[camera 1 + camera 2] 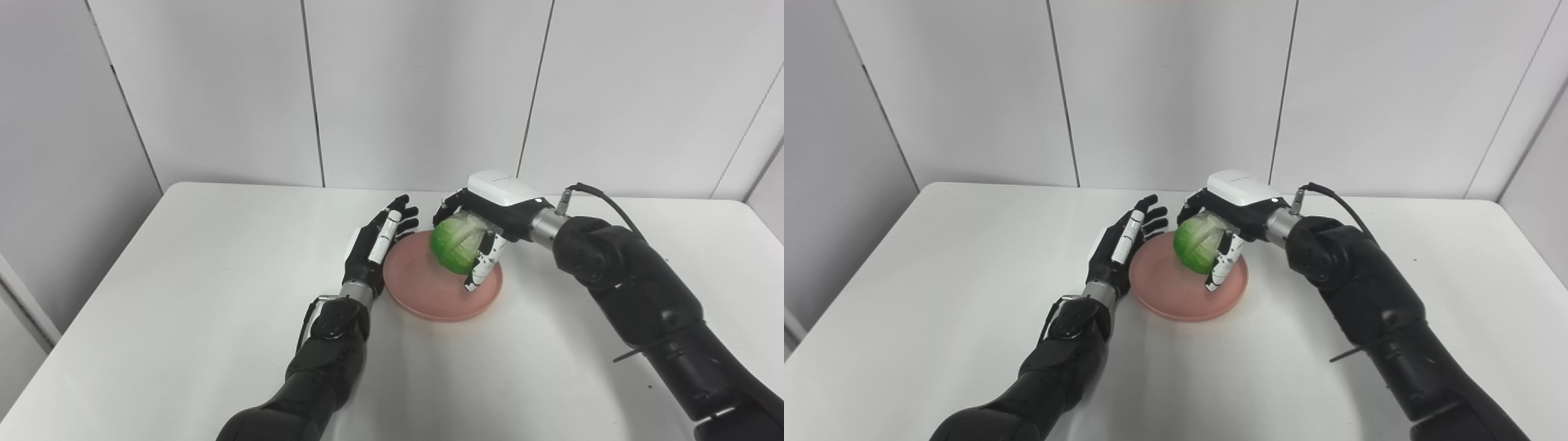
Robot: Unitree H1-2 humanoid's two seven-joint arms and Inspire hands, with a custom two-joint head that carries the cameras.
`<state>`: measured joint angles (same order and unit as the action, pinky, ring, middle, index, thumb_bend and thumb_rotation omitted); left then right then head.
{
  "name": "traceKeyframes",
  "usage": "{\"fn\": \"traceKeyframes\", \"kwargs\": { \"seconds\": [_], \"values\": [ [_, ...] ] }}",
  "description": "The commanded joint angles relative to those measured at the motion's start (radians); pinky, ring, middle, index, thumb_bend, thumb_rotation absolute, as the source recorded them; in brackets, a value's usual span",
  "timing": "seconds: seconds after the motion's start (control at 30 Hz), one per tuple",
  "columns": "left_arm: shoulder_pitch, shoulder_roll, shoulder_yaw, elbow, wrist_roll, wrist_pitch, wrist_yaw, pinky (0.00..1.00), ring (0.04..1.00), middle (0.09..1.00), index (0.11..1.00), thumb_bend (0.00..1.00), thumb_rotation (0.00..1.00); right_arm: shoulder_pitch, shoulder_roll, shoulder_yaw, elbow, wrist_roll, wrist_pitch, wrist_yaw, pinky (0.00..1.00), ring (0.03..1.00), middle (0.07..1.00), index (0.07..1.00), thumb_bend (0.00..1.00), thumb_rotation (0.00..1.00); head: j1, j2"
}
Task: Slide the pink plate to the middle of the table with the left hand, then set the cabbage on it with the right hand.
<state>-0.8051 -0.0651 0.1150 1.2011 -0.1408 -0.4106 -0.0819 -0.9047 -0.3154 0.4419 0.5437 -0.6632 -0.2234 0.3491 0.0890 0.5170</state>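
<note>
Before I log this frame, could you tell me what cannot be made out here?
- Whether the cabbage touches the pink plate: both views, its underside is hidden by the right hand.
- Whether the left hand touches the plate rim: both views, hand covers it.
- Both elbows: cut off by the bottom edge.

A wide white table with a smooth matte top [184, 294] fills the lower part of both views. Its far corners are rounded, and its surface shows soft grey shadows. Behind the table stands a wall of large pale grey panels [422, 86], which are divided by thin dark vertical seams. On the left side a further grey panel [55, 184] stands at an angle to the back wall, and a similar angled panel closes the right side [1537, 153]. The wall meets the far edge of the table.
</note>
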Motion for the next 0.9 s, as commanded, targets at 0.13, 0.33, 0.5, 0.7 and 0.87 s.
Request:
{"fn": "traceKeyframes", "kwargs": {
  "seconds": [0.13,0.33,0.5,0.7,0.87],
  "values": [
    [0.089,-0.015,-0.003,0.080,0.007,0.075,0.024,0.78,0.806,0.810,0.821,0.70,0.80,-0.051,0.021,0.014,0.038,-0.058,-0.062,-0.148,0.44,0.452,0.544,0.458,0.51,0.00,-0.007,0.000],
    [0.088,-0.014,-0.004,0.081,0.013,0.075,0.027,0.78,0.809,0.806,0.820,0.71,0.81,-0.035,0.019,0.052,0.108,-0.122,-0.106,-0.278,0.36,0.419,0.478,0.507,0.52,0.00,-0.008,0.002],
    [0.082,-0.014,-0.003,0.085,0.019,0.076,0.029,0.78,0.806,0.803,0.821,0.72,0.80,-0.033,0.019,0.058,0.145,-0.136,-0.141,-0.354,0.37,0.418,0.492,0.511,0.52,0.00,-0.007,0.004],
    [0.078,-0.016,-0.007,0.085,0.020,0.084,0.023,0.78,0.810,0.809,0.820,0.72,0.81,-0.027,0.022,0.053,0.110,-0.132,-0.081,-0.301,0.35,0.406,0.497,0.536,0.52,0.00,-0.013,0.013],
    [0.081,-0.020,-0.009,0.079,0.021,0.084,0.021,0.78,0.819,0.815,0.828,0.71,0.81,-0.013,0.018,0.038,0.045,-0.119,0.008,-0.184,0.52,0.640,0.709,0.708,0.98,0.40,-0.009,0.020]
  ]
}}
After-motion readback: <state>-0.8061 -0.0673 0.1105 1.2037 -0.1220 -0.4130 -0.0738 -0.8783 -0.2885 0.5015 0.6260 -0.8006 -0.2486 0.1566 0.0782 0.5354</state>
